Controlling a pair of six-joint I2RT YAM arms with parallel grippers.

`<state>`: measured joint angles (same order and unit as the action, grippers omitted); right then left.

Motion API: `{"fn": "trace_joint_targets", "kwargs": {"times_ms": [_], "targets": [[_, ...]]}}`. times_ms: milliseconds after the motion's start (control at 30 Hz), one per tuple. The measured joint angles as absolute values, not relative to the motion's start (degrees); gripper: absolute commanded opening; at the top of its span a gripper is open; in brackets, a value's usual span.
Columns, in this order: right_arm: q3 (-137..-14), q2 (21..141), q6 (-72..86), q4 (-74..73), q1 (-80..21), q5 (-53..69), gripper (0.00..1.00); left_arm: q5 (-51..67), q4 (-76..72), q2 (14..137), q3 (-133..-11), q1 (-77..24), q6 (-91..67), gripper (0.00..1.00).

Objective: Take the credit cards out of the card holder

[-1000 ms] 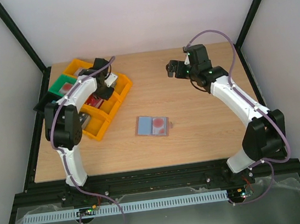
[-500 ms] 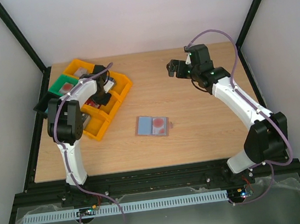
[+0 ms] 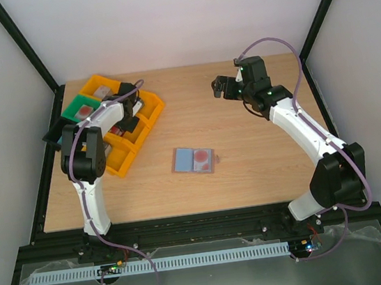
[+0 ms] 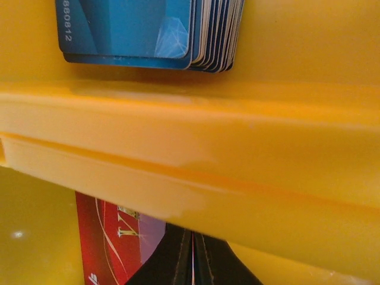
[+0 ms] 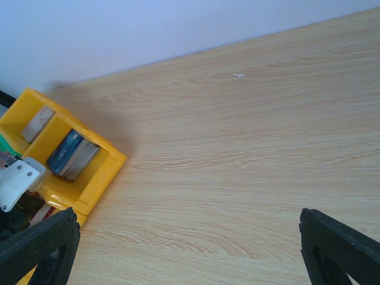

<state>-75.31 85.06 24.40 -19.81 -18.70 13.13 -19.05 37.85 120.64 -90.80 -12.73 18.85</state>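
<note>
A flat blue-grey rectangle with a red round mark (image 3: 194,160) lies at the table's middle. From above I cannot tell cards from card holder in it, and no tan leather shows. My left gripper (image 3: 124,119) is down in the yellow tray (image 3: 150,116). In the left wrist view its black fingers (image 4: 178,267) are shut with nothing between them. A red card (image 4: 107,249) lies beside them. A stack of blue cards (image 4: 142,29) stands in the compartment beyond the yellow wall. My right gripper (image 3: 222,85) is open and empty above bare table at the far right.
Yellow trays (image 3: 122,158), a green tray (image 3: 74,108) and a black one (image 3: 50,136) fill the far left. The right wrist view shows the yellow tray's corner (image 5: 89,184) with blue cards (image 5: 74,154), and the back wall beyond the table edge.
My left gripper has moved a little down and left, deeper into the yellow tray. The right arm and the blue-grey rectangle have stayed still.
</note>
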Motion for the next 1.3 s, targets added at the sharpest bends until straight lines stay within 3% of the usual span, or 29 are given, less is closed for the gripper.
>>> {"fn": "trace_joint_targets", "kwargs": {"times_ms": [267,467,633,833,933,1100,1300], "targets": [[-75.3,85.1,24.4,-19.8,-18.7,13.2,0.99,-17.2,36.0,120.1,-90.7,-12.5,18.2,0.05],[-75.2,85.1,24.4,-19.8,-18.7,15.0,0.99,-10.9,35.5,115.3,-90.2,-12.2,18.0,0.11],[-73.2,84.9,24.7,-19.8,-18.7,19.7,0.92,-5.0,35.2,105.6,-86.8,-12.3,17.5,0.34],[-68.1,85.2,28.8,-19.8,-18.8,25.8,0.69,5.6,34.8,93.1,-81.8,-13.3,13.7,0.68],[-65.1,86.1,31.0,-20.3,-19.6,26.0,0.64,12.8,32.6,86.7,-75.9,-14.2,7.8,0.84],[-58.5,86.8,32.4,-21.5,-23.4,24.6,0.52,20.3,27.2,79.7,-63.7,-17.8,-3.8,0.91],[-51.7,88.1,33.8,-21.3,-28.9,25.4,0.45,21.0,17.3,83.2,-53.8,-26.6,-14.8,0.96]]}}
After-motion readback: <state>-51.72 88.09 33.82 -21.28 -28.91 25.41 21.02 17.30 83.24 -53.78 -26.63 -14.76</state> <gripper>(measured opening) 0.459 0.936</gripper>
